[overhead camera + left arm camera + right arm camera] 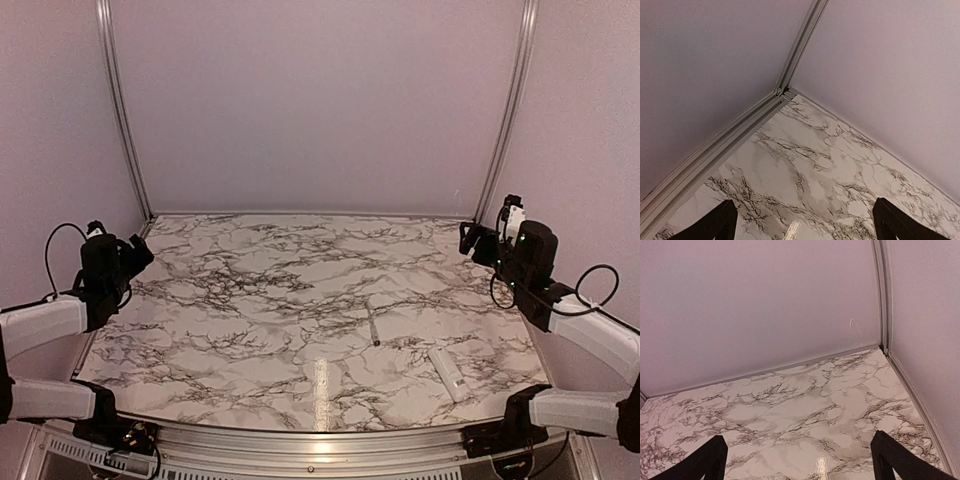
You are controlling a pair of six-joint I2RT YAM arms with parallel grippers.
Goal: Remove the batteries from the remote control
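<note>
**Left claw** (140, 253): released. Its two black fingers (715, 222) stand spread wide with nothing between them. It hangs above the left edge of the white marble-patterned table (260, 300). It faces the far left corner, where a grey metal rail (797, 47) rises between the pale lilac walls (880, 65).

**Right claw** (468, 240): also released, with its black fingers (900, 460) wide apart and empty. It is raised over the table's right edge and aimed at the far right corner.

**Slim white plastic rectangular remote control** (448, 372): lies flat on the table, on the near side of the right claw and well apart from it, close to the table's front edge. It is far across the table from the left claw. Neither wrist view takes it in.

**Thin grey pen-like stick** (373, 325): lies flat on the table near the remote control, on the side toward the left claw, and does not touch it. It is closer to the right claw than to the left, and well apart from both.

**Batteries**: cannot be made out in any view. Whether they sit inside the remote control cannot be told.
</note>
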